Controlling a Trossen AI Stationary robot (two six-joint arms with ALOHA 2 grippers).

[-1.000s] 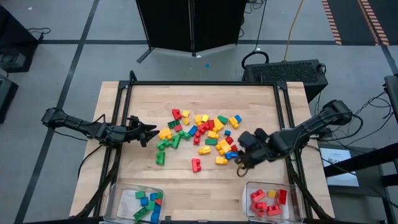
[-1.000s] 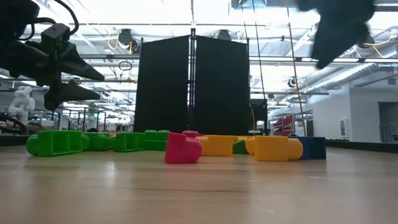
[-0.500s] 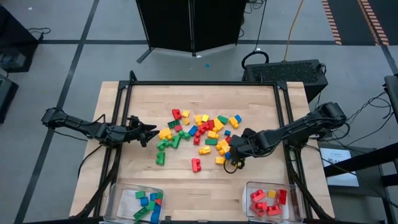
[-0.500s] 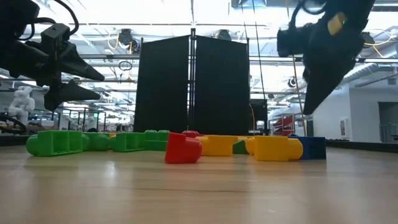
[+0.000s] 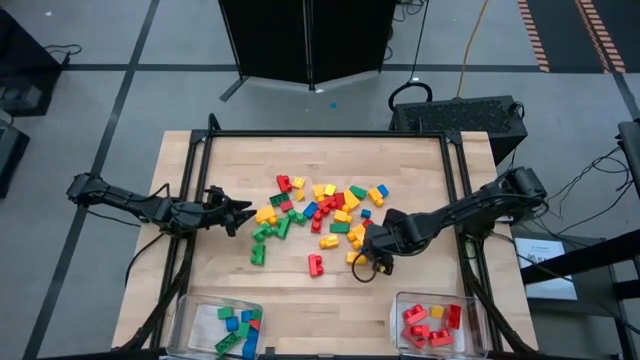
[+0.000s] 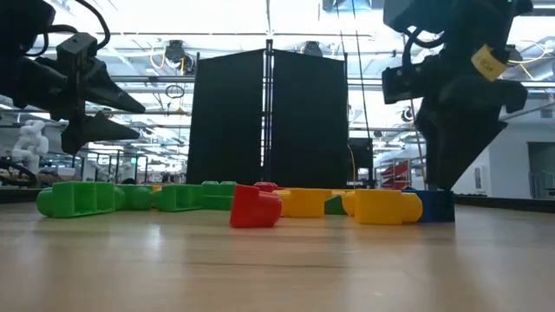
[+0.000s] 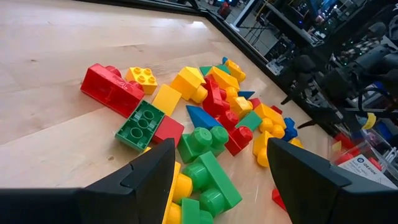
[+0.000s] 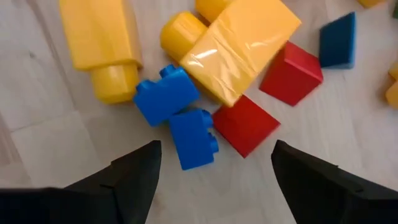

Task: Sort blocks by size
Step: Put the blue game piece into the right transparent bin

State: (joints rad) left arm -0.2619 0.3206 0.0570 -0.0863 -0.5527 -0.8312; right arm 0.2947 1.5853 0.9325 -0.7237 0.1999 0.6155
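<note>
Right gripper (image 5: pixel 367 258) moved in over the blocks (image 5: pixel 320 215), fingers apart, its yellow tag (image 6: pixel 487 61) unreadable.

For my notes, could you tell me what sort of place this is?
Probably a robotics lab or workshop: a wooden worktable with two robot arms, exposed ceiling pipes, and a black partition panel.

two clear bins (image 5: pixel 215 327) (image 5: pixel 440 323) (table's near edge) and a black screen (image 5: pixel 305 40).
</note>
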